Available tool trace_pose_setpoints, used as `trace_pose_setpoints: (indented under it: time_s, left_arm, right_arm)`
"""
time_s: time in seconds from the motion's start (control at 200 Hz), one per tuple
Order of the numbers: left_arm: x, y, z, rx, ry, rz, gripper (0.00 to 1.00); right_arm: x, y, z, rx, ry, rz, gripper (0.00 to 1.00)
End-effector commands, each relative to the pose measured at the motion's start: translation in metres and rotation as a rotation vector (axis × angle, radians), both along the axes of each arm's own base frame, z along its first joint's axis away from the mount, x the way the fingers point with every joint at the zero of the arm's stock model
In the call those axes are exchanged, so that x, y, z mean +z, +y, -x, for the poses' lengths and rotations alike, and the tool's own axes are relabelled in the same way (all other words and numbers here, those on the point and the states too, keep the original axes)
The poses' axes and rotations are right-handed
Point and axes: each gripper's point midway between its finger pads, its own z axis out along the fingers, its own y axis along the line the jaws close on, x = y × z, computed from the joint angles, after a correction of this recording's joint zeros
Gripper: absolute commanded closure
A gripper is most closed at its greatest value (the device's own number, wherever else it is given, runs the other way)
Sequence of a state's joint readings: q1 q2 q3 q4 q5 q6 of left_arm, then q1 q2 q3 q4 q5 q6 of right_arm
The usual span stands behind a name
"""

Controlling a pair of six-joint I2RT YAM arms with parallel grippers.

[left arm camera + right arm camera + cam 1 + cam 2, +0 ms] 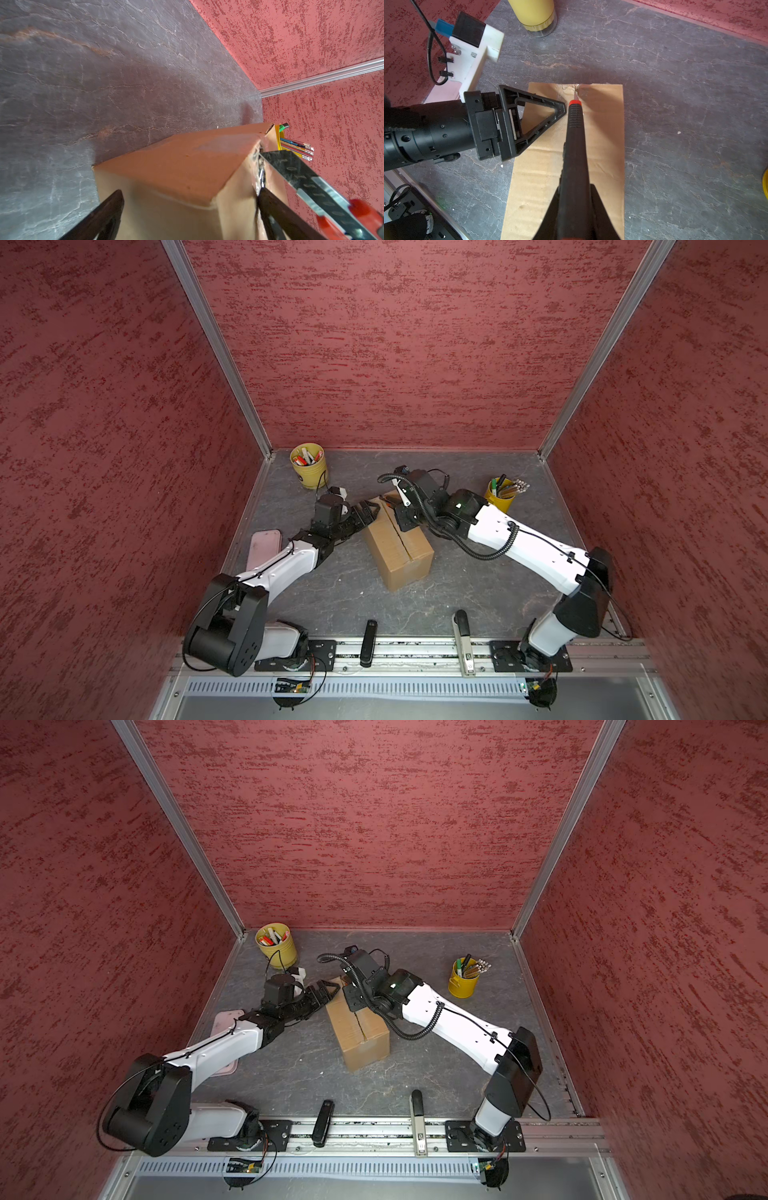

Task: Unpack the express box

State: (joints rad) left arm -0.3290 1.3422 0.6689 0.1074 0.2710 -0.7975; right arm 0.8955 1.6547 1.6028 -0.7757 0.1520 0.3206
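**A:** Jaws first: the left gripper (369, 510) stands wide open, straddling the far corner of the express box (399, 551). I can't tell if it touches.

**B:** And the right gripper (576, 207)?

**A:** Clamped narrow on a black utility knife (575, 135) (red collar at the blade), with the tip in the taped seam (576, 89) at the box's far end.

**B:** Where's the box?

**A:** Mid-table (478, 593), skewed, flaps down, between both arms. Behind it are two yellow pen cups, one back left (309, 470) and one back right (500, 499). A pink case (264, 545) lies under the left arm.

White arms (286, 564), black joints (249, 622), seemingly ribbed hose (424, 512).
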Motion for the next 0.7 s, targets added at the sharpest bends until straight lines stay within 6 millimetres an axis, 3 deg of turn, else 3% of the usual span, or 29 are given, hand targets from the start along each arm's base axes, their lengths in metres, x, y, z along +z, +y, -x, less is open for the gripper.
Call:
trace_pose_setpoints:
  time_s: [0.0, 0.696]
  left_arm:
    - [-0.0297, 0.0085, 0.0099, 0.014, 0.091, -0.040, 0.00]
    - [-0.0312, 0.0074, 0.0095, 0.011, 0.094, -0.036, 0.00]
  right_arm:
    - [0.0156, -0.0008, -0.0030, -0.015, -0.041, 0.005, 1.00]
    - [0.0093, 0.0036, -0.0007, 0.013, -0.034, 0.045, 1.00]
